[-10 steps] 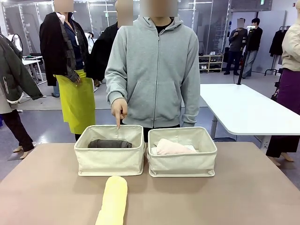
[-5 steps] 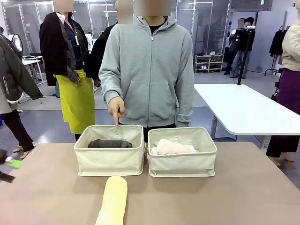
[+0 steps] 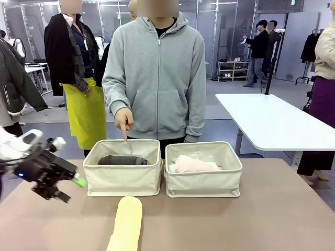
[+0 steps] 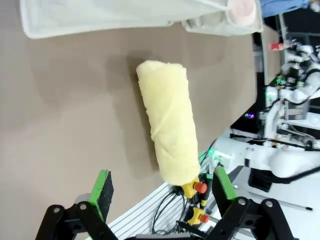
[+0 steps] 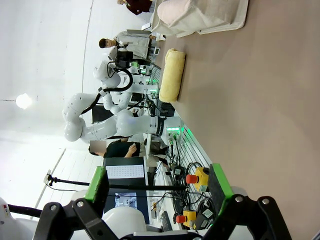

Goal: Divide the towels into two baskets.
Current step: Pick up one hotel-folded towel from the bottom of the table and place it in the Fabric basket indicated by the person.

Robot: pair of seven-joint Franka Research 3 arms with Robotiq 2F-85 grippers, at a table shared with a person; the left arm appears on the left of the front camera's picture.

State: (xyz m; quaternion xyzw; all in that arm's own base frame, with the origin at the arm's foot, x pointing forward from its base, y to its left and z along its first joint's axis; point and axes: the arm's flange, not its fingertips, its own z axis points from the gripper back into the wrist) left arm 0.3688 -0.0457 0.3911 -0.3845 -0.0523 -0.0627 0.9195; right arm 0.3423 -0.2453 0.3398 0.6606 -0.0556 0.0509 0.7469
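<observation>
On the left side of the table I see my left gripper up in the air, just beside the left basket, and it is not touching it. Its two fingers are spread wide apart and there is nothing between them. In the left wrist view, the green pads stand far from each other, and the yellow towel lies on the brown table past them, near the table's edge. In the front view, that yellow towel is a long roll lying in front of the left basket, on the side near me. Inside the left basket lies the dark grey towel. A person in a grey hoodie stands behind the baskets, and the person's hand points one finger down at the back rim of the left basket. Just to the right, close beside it, is the right basket. It holds the pink towel, and a bit of a white towel peeks out next to it. My right gripper is open too, with its green pads wide apart and nothing held, and it hangs over the near edge of the table.
</observation>
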